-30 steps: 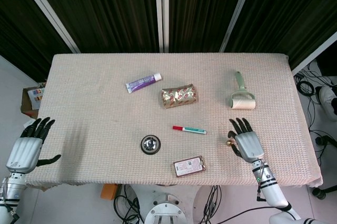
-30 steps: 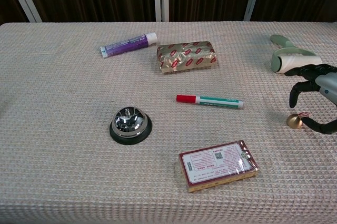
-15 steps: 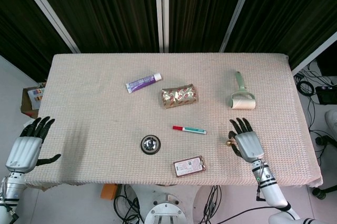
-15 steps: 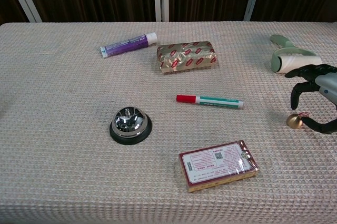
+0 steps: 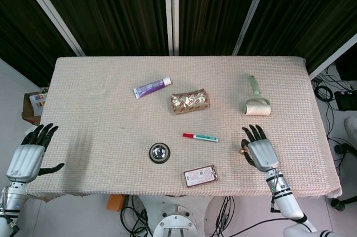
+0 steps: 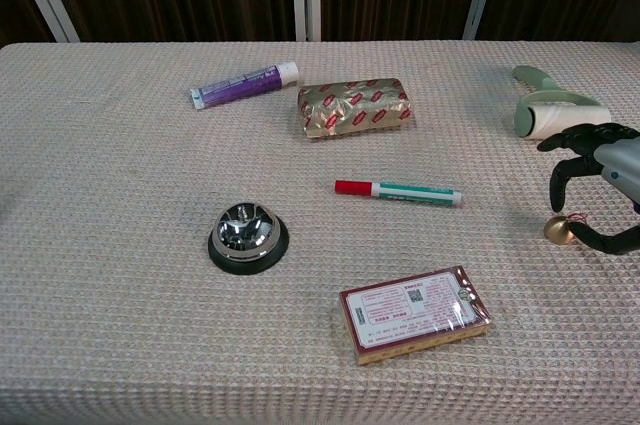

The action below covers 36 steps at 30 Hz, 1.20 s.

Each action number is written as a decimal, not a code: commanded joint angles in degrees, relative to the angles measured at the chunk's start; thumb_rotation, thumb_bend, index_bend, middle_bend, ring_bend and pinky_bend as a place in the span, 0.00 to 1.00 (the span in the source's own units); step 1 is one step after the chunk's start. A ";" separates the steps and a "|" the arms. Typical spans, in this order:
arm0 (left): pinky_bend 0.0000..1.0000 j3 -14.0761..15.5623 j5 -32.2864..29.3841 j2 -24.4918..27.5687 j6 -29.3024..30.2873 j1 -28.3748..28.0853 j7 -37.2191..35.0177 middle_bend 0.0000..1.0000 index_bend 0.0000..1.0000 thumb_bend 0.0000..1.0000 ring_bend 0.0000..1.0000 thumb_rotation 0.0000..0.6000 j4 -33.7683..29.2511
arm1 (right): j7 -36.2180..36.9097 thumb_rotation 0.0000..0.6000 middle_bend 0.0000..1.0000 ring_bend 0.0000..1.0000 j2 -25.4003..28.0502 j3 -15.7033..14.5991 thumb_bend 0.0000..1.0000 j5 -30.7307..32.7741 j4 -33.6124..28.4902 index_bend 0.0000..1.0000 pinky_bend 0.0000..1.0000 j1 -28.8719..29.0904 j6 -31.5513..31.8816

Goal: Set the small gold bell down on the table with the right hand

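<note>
The right robot hand [image 6: 600, 185] pinches the small gold bell [image 6: 559, 231] just above the desk [image 6: 120, 195]; its other fingers are spread.

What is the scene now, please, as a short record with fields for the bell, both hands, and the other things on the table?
bell: small gold bell low at the table's right side, between the right hand's thumb and finger; whether it rests on the cloth cannot be told
right hand: right hand at the bell
left hand: left hand holds nothing, fingers apart, beside the table's left edge
other things: lint roller, marker, call bell, card box, foil packet, purple tube
</note>
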 commanded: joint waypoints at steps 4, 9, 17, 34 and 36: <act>0.17 -0.01 0.12 -0.06 0.06 -0.02 -0.41 0.07 0.08 0.10 0.04 0.82 0.29 | -0.44 1.00 0.12 0.00 -0.27 0.21 0.32 0.37 0.20 0.52 0.00 -0.13 0.16; 0.17 -0.01 0.02 -0.17 0.11 0.05 -0.53 0.07 0.08 0.10 0.04 0.82 0.60 | -1.06 1.00 0.13 0.00 -0.50 0.28 0.32 0.80 0.33 0.52 0.00 -0.17 -0.01; 0.17 -0.02 0.03 -0.12 0.30 0.15 -0.77 0.07 0.08 0.10 0.04 0.82 0.73 | -0.97 1.00 0.13 0.00 -0.82 0.35 0.32 0.74 0.54 0.52 0.00 -0.09 -0.01; 0.17 0.02 0.07 -0.04 0.14 0.06 -0.65 0.07 0.08 0.10 0.04 0.82 0.60 | -1.26 1.00 0.14 0.00 -1.12 0.68 0.33 1.14 0.80 0.54 0.00 -0.16 0.24; 0.17 0.02 0.06 -0.04 0.17 0.07 -0.72 0.07 0.08 0.10 0.04 0.82 0.63 | -1.23 1.00 0.14 0.00 -1.11 0.65 0.33 1.06 0.77 0.54 0.00 -0.15 0.27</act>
